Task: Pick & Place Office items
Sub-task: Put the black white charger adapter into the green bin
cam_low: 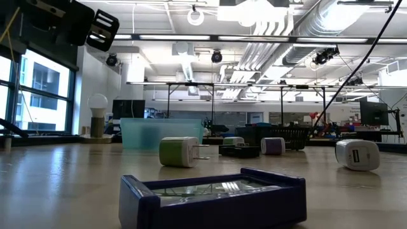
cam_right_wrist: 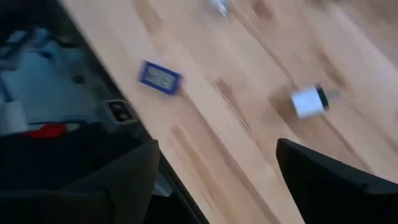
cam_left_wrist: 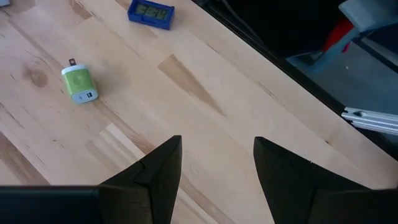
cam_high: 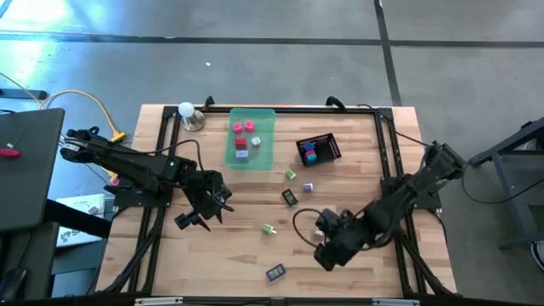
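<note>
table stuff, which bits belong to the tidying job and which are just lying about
Job things:
green charger
blue clock
white charger
lavender piece
pink and red pieces in the green tray
black mesh basket

Just lying about:
light bulb
yellow cable

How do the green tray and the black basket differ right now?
The tray is translucent green with solid walls; the basket is black mesh. The tray is the larger and lies square to the table edge, while the basket sits skewed. The tray holds pink and red pieces plus a grey one; the basket holds teal, blue and red ones. Both sit at the table's far side, each already holding items.
</note>
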You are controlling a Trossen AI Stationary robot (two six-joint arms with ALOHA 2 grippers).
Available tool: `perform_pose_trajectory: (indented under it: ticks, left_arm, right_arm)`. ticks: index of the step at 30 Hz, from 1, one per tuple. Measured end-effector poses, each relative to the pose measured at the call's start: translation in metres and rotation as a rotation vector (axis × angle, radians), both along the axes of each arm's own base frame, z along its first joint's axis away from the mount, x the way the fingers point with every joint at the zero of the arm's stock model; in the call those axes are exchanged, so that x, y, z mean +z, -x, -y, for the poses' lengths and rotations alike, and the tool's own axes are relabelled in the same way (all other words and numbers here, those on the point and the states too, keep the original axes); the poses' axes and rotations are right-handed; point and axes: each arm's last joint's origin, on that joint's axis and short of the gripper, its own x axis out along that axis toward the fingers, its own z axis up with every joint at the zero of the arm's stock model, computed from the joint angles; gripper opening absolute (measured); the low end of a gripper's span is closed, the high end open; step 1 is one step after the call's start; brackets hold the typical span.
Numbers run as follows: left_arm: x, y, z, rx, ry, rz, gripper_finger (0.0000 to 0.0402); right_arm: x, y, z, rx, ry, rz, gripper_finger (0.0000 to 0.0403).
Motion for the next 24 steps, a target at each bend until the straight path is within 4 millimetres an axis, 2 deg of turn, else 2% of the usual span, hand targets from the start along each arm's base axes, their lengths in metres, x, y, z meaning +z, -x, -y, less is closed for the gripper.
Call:
perform_pose_trajectory:
  ticks: [4,7,9,12,16,24]
  left_arm:
    - [0.0,0.0,0.0,0.0,0.0,0.0,0.0193]
    - [0.0,0.0,0.0,0.0,-0.001,0.002,0.0193]
    - [0.0,0.0,-0.001,-0.008,-0.009,0.011,0.0193]
    - [0.0,-0.001,-0.002,-0.029,-0.028,0.036,0.0193]
    - [0.0,-0.002,-0.007,-0.037,-0.047,0.061,0.0193]
    - [-0.002,-0.002,-0.02,0.012,-0.075,0.042,0.0193]
  right_arm:
    - [-0.024,-0.005,-0.001,-0.198,0.003,-0.16,0.0302]
    - [-0.04,-0.013,0.012,-0.432,0.011,-0.275,0.0294]
    - [-0.048,-0.021,0.019,-0.517,0.003,-0.311,0.0291]
    - [-0.06,-0.035,0.024,-0.543,-0.018,-0.322,0.0289]
    - [-0.075,-0.05,0.023,-0.496,-0.02,-0.31,0.0289]
    - [-0.097,-0.045,0.02,-0.565,0.057,-0.468,0.0289]
